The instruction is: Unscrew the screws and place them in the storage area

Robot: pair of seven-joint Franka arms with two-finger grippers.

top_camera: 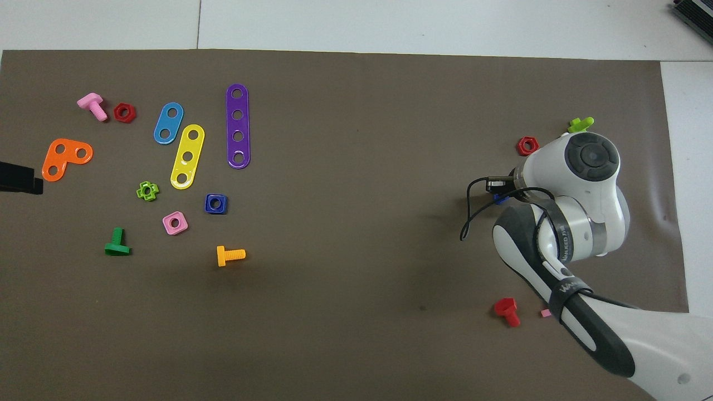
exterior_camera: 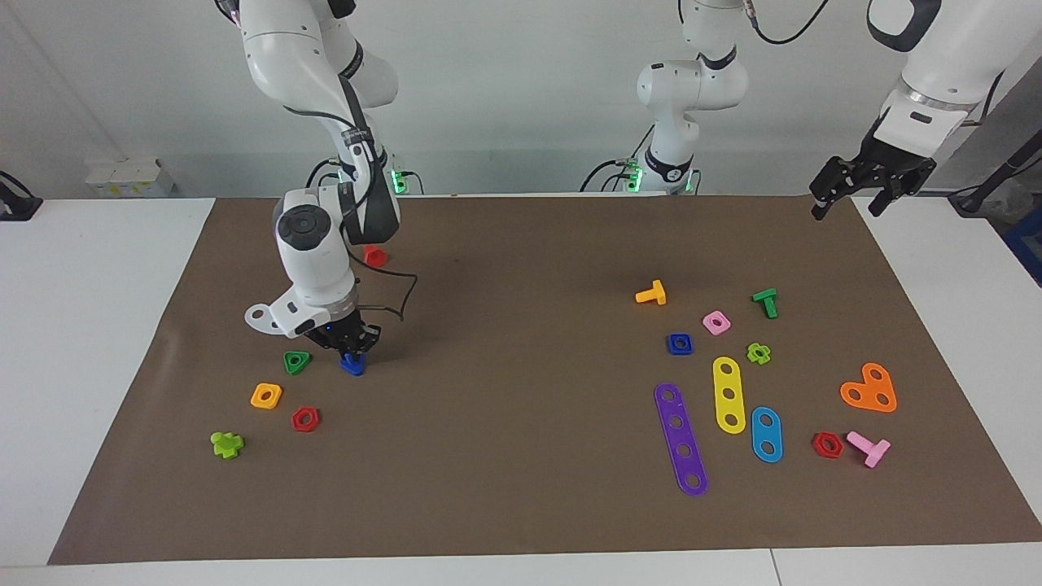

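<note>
My right gripper [exterior_camera: 352, 352] is low over the brown mat at the right arm's end, shut on the blue bolt [exterior_camera: 352, 365], whose head touches the mat. In the overhead view the arm hides the gripper and only a sliver of the bolt [top_camera: 499, 197] shows. The matching blue square nut [exterior_camera: 680, 343] [top_camera: 215, 203] lies loose among the pieces at the left arm's end. The mat around the bolt [exterior_camera: 366, 423] holds loose coloured nuts. My left gripper [exterior_camera: 851, 199] [top_camera: 22, 179] waits open and empty, raised over the mat's corner at the left arm's end.
Beside the blue bolt lie a green triangular nut [exterior_camera: 297, 362], an orange nut [exterior_camera: 266, 395], a red nut [exterior_camera: 305, 419], a lime bolt [exterior_camera: 226, 444] and a red bolt [exterior_camera: 374, 255]. Perforated strips [exterior_camera: 680, 438], bolts and nuts lie at the left arm's end.
</note>
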